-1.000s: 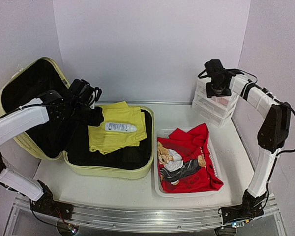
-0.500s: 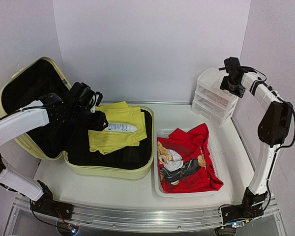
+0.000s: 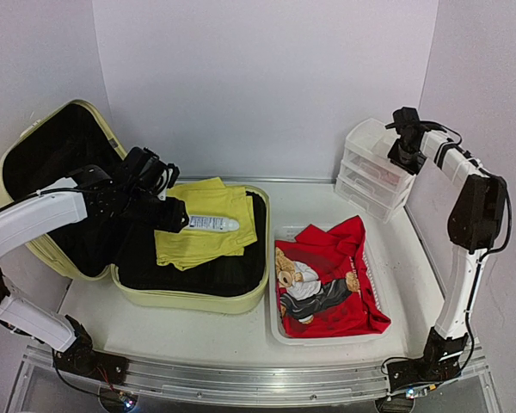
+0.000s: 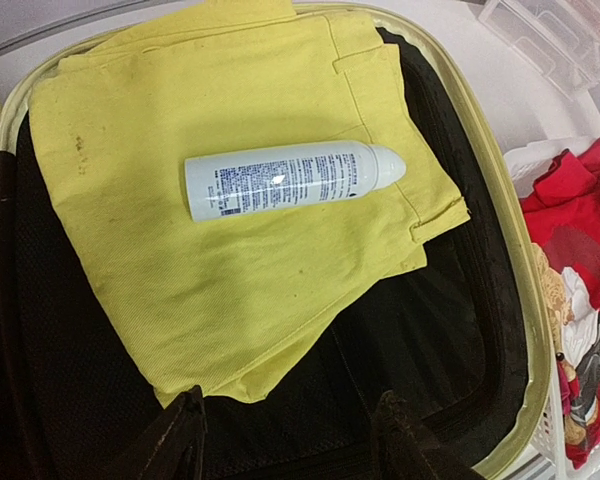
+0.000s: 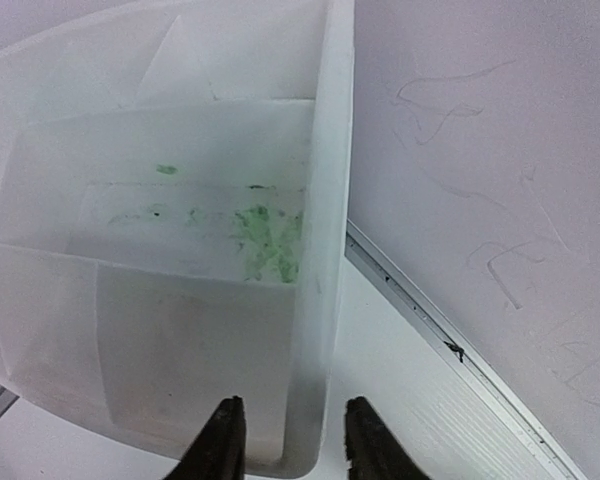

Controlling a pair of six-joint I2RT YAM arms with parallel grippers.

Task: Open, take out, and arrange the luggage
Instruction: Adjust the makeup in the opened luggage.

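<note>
My left pincer (image 4: 292,445) hangs spread and empty above the luggage (image 3: 198,300), which lies open on my left; if I close off-centre on the round spray bottle (image 4: 290,180) it may roll off the yellow cloth (image 4: 230,300). My right pincer (image 5: 292,440) straddles the drawer organizer's (image 5: 180,250) side wall, pinching or not I cannot tell; a pull there could tip it.

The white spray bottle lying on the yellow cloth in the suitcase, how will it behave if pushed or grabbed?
The white bottle lies on its side and is round, so a nudge would probably roll it. Its smooth shell may slip; the yellow cloth underneath may bunch.
</note>
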